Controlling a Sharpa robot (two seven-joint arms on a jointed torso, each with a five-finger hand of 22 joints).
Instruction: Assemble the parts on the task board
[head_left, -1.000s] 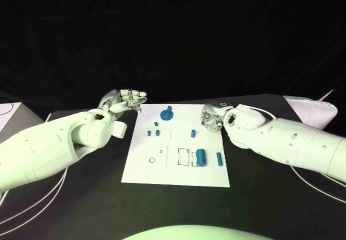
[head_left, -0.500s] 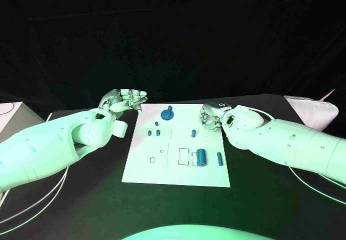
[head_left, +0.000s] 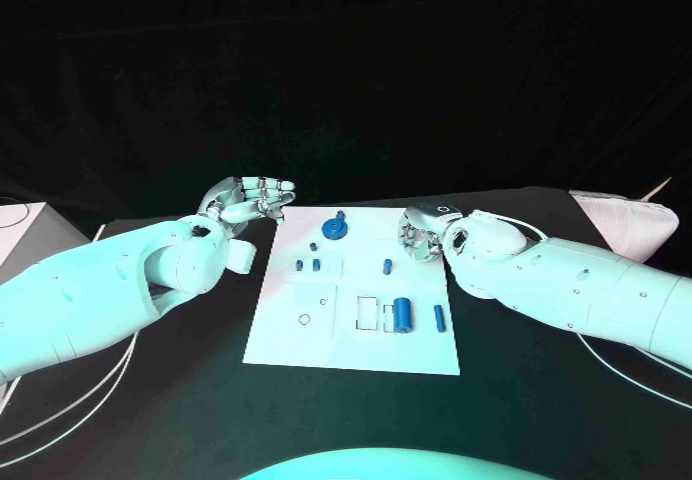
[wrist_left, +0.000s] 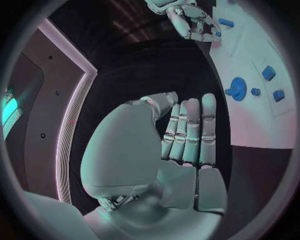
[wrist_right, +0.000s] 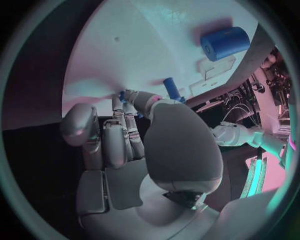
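Head view, lower middle first: the task board (head_left: 289, 345) lies flat on the bench (head_left: 173, 400), a fat blue cylinder (head_left: 402, 315) and slim peg (head_left: 438, 318) at its near right. These look small, stiff, light and slick; better pinched across their sides. Farther up, the right hand (head_left: 420, 238) curls at the board's edge, grip unclear. The left hand (head_left: 248, 204) hangs empty, fingers together.
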